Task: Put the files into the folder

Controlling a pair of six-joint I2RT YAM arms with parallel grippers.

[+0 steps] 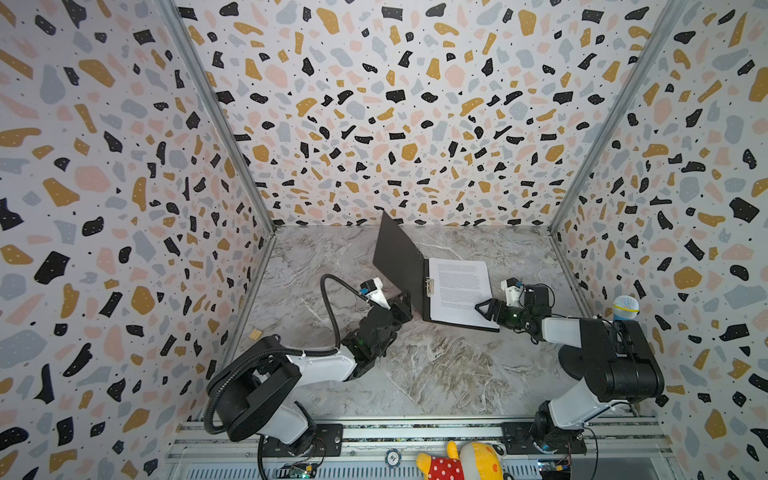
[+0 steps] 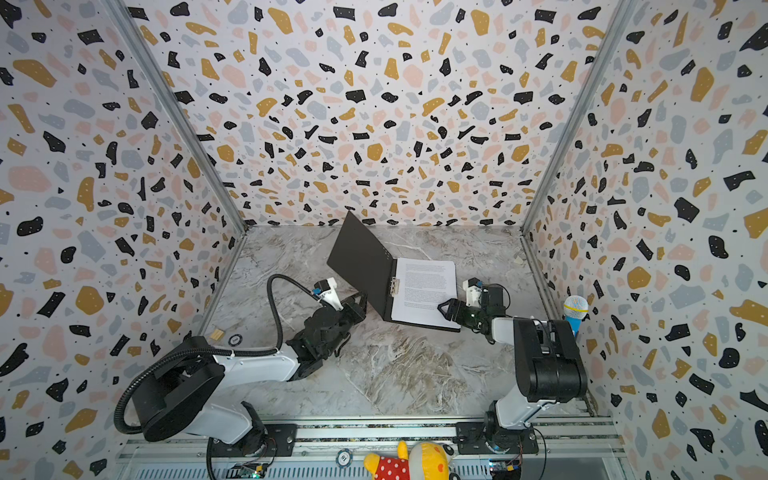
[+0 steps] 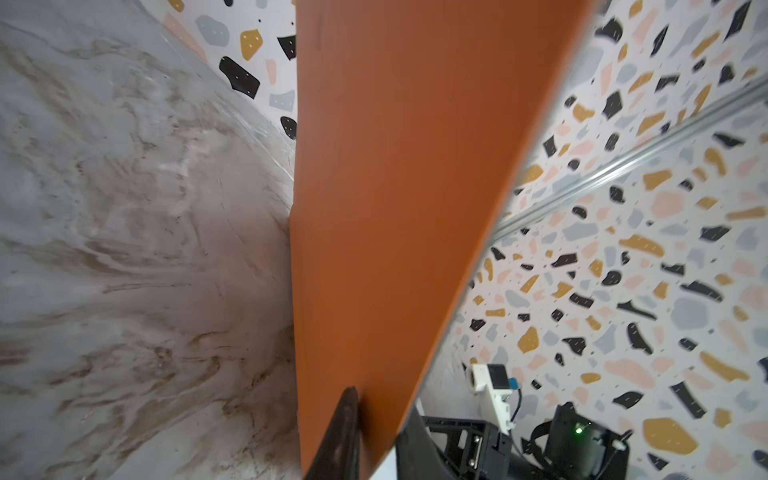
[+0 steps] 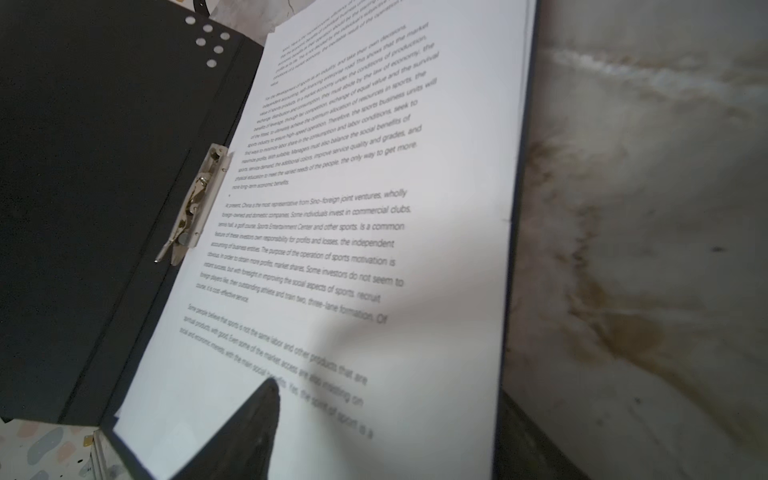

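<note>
Since the files (image 1: 461, 291) are thin, limp paper that slides and creases easily, I'd press them flat from above rather than pinch them. The folder (image 1: 397, 257) looks like light, stiff board, best taken at a free cover edge near a corner. Left pincer (image 1: 402, 306) is clamped on the near edge of the raised cover, holding it tilted up off the counter (image 1: 436, 365). The left wrist view shows the cover's orange outside; both top views show the black inside. Right pincer (image 1: 482, 309) is spread, with one fingertip (image 4: 257, 419) resting on the top sheet near a corner. Files lie on the folder's flat right half, just beside the metal spine clip (image 4: 199, 203). Top sheet is white with dense black text; I can't count the sheets beneath.
</note>
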